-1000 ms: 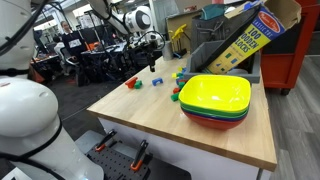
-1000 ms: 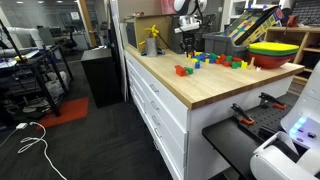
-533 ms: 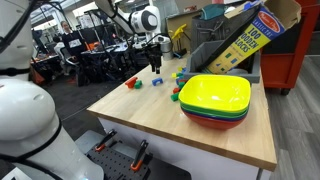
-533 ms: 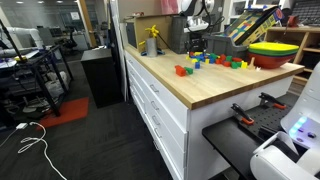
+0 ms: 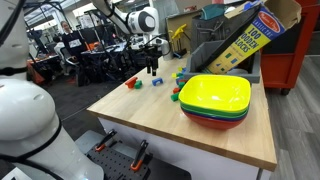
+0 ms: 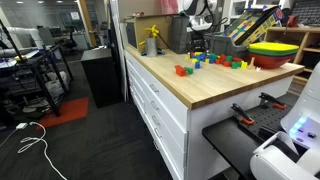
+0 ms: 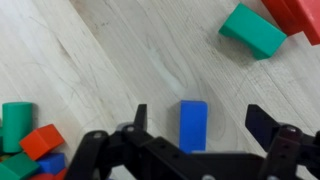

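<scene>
1. Your pincer (image 7: 199, 116) stands wide and holds nothing. Bare wood shows between each finger (image 7: 140, 118) and the block inside.
2. The blue block (image 7: 193, 124) lies flat on the bench (image 7: 120, 50), roughly midway between the fingers and touching neither. Its long side points away from the wrist.
3. In both exterior views the pincer (image 5: 152, 68) (image 6: 197, 46) hangs just above the bench top, pointing straight down, at the far end from the robot's base.
4. In an exterior view the blue block (image 5: 156, 81) shows as a small speck right under the fingertips. From the opposite side it also shows as a small speck.
5. In the wrist view, upper right, a green block (image 7: 253, 30) lies tilted, well apart from the blue block. A red block (image 7: 300, 12) sits just beside it, cut off by the corner of the frame.
6. In the wrist view, lower left, there is a tight cluster: a green cylinder (image 7: 15, 122), a red cube (image 7: 43, 140) against it, and more blue and green pieces below at the edge.
7. A stack of bowls (image 5: 215, 100), yellow on top, sits on the bench well apart from the pincer.
8. A box (image 5: 245, 40) of wood blocks leans behind the bowls.
</scene>
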`<state>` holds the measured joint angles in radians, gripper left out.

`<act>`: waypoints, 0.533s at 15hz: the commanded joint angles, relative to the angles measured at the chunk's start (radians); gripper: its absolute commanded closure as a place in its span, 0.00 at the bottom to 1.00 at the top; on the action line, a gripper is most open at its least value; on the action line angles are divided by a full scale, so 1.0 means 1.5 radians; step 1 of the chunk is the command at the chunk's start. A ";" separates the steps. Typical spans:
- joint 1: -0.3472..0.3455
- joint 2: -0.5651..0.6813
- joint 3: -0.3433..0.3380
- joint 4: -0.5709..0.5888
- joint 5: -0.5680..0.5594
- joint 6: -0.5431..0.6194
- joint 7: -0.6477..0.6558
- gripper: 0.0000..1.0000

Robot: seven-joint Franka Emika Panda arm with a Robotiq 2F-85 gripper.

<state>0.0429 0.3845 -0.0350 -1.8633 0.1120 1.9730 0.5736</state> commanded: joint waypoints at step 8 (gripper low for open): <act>0.010 0.002 0.001 -0.018 0.009 0.016 -0.020 0.00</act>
<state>0.0565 0.3876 -0.0335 -1.8827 0.1120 1.9792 0.5709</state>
